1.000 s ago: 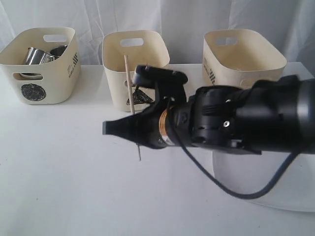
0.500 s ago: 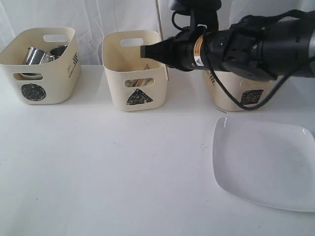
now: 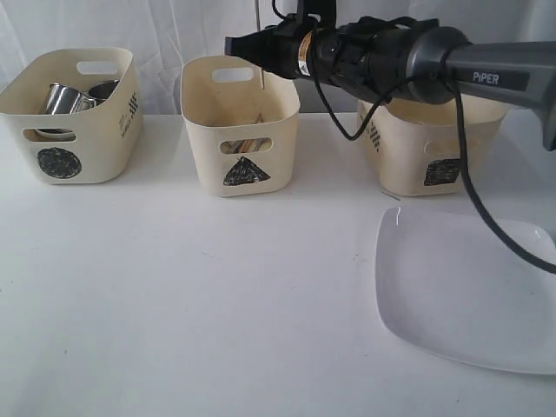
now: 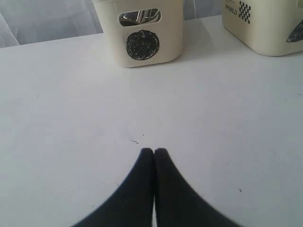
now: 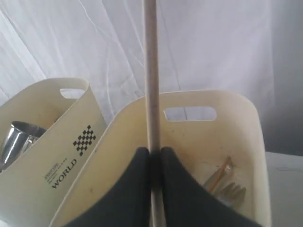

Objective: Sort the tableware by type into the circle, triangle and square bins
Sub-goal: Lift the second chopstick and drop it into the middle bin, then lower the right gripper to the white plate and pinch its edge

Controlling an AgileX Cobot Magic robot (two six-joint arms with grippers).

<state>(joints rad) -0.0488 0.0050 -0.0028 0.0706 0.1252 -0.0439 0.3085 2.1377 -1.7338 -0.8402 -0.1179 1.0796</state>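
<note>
My right gripper (image 3: 231, 43) reaches in from the right and hangs over the triangle bin (image 3: 239, 130), shut on a wooden chopstick (image 3: 260, 80) that stands upright. In the right wrist view the chopstick (image 5: 150, 71) runs between the closed fingers of that gripper (image 5: 154, 150). Below, the triangle bin (image 5: 189, 142) holds another chopstick (image 5: 218, 172) and a fork (image 5: 232, 191). Steel mugs (image 3: 62, 98) sit in the circle bin (image 3: 69, 130). The square bin (image 3: 430, 130) stands at the back right. A white square plate (image 3: 469, 291) lies on the table. My left gripper (image 4: 154, 151) is shut and empty, low over the table.
White cloth hangs behind the three tubs. The left wrist view shows the circle bin (image 4: 142, 33) ahead of the left gripper and a corner of the triangle bin (image 4: 270, 23) beside it. A black cable (image 3: 486, 217) droops from the right arm toward the plate.
My right gripper has risen from low over the table's middle and moved back over the triangle bin, carrying the chopstick upright. The left gripper stays shut.
</note>
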